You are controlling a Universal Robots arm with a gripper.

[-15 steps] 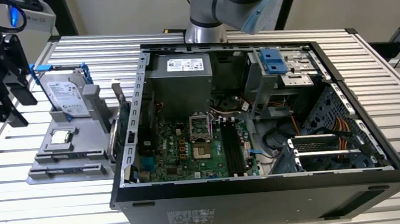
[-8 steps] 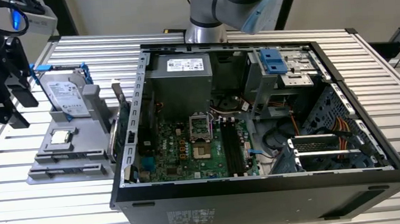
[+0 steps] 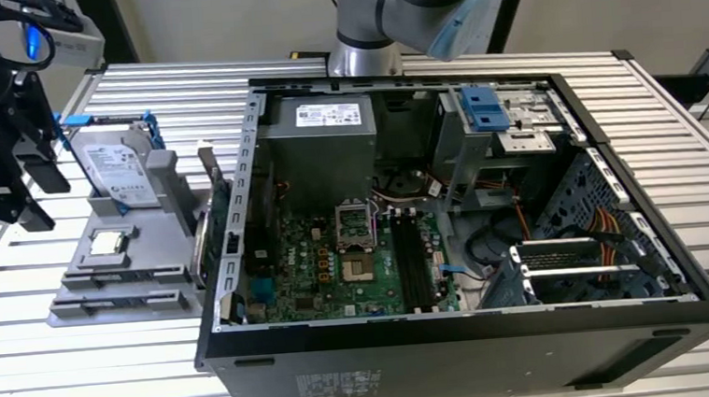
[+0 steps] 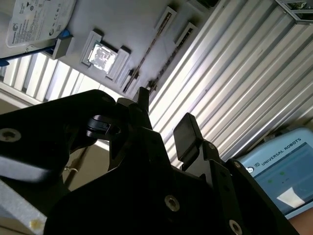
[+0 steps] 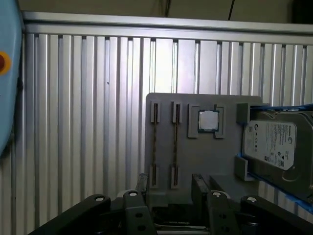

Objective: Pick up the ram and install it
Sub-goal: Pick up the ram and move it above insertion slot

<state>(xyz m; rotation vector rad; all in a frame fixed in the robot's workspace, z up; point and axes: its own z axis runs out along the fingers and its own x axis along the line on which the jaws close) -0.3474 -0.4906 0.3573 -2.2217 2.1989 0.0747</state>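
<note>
Two ram sticks stand on edge in slots of a grey holder [image 5: 205, 156]. One ram stick [image 5: 154, 147] [image 4: 149, 51] is the outer one, the other [image 5: 175, 147] [image 4: 172, 55] lies closer to the processor chip. My gripper [image 5: 170, 188] [image 4: 166, 122] is open with nothing between its black fingers [image 5: 198, 185]. It hovers well above the table, fingers pointing down without touching the sticks. In the exterior view the gripper [image 3: 39, 192] hangs at the far left, raised beside the holder [image 3: 118, 295].
A silver hard drive [image 3: 121, 163] [image 5: 276, 147] in a blue frame and a square processor chip [image 3: 108, 242] [image 5: 208, 121] share the holder. The open computer case [image 3: 464, 331] sits to the exterior view's right, with its motherboard [image 3: 335, 275] and dark memory slots [image 3: 409, 260] exposed.
</note>
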